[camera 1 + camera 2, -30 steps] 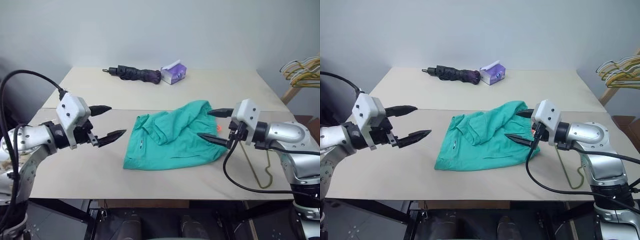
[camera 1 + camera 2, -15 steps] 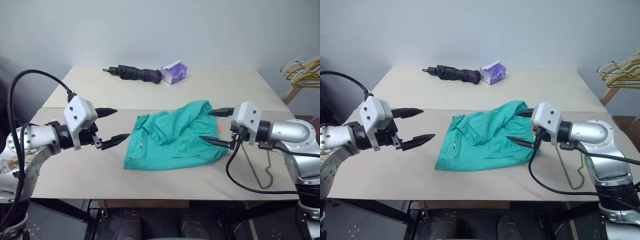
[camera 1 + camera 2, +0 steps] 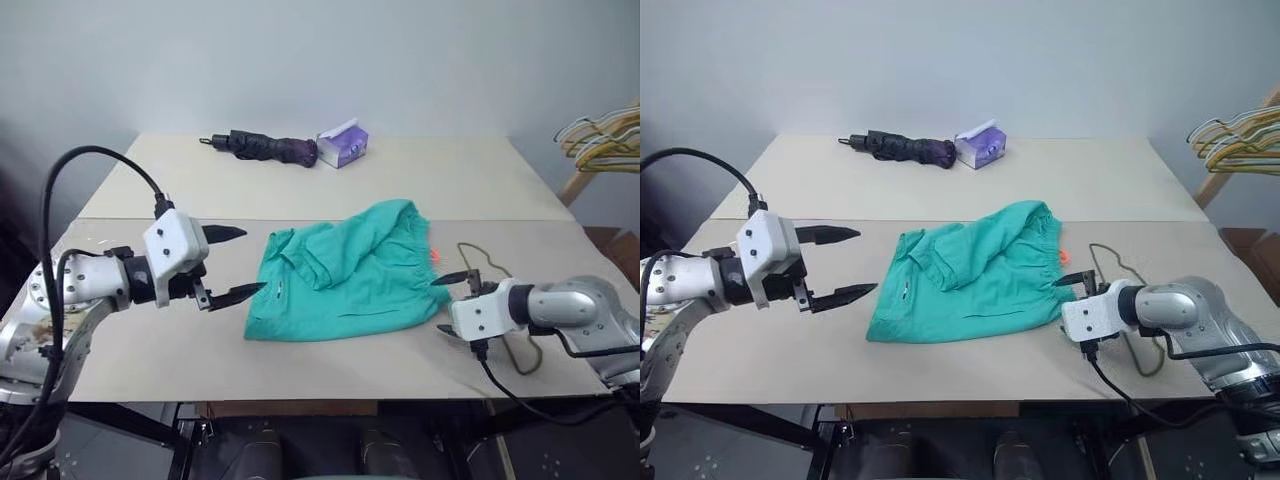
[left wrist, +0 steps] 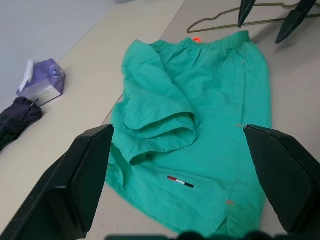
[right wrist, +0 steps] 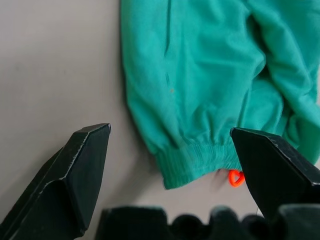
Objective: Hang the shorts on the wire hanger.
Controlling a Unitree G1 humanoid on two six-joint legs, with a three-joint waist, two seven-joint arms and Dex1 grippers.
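**Two open grippers close in on the green shorts**

On the left, the left gripper (image 3: 228,264) hangs well above the table (image 3: 150,350). Its two black fingers are spread wide and hold nothing. It points at the leg end of the shorts (image 3: 345,275), close by but not touching. It looks ready to take that end.

The shorts lie in the middle of the table. They are flat but a bit rumpled, with one leg folded over. The waistband end, with its small orange tag (image 3: 437,255), faces right. A tiny dark mark (image 4: 180,181) sits near the hem on the left.

At the back of the table lie a folded dark umbrella (image 3: 262,147) and a purple tissue box (image 3: 343,144). They are well away from the shorts.

On the right, the right gripper (image 3: 452,303) is low, near the table, beside the waistband corner. Its fingers are wide apart and empty too. It probably sits low so it can slide in and pinch the waistband.

The wire hanger (image 3: 510,345) lies flat on the table just right of the shorts, partly behind the right gripper. It is close by, likely so the shorts need only a short trip. Nothing has been picked up yet.

Far right, off the table, a bunch of other hangers (image 3: 600,135) hangs on a stand.
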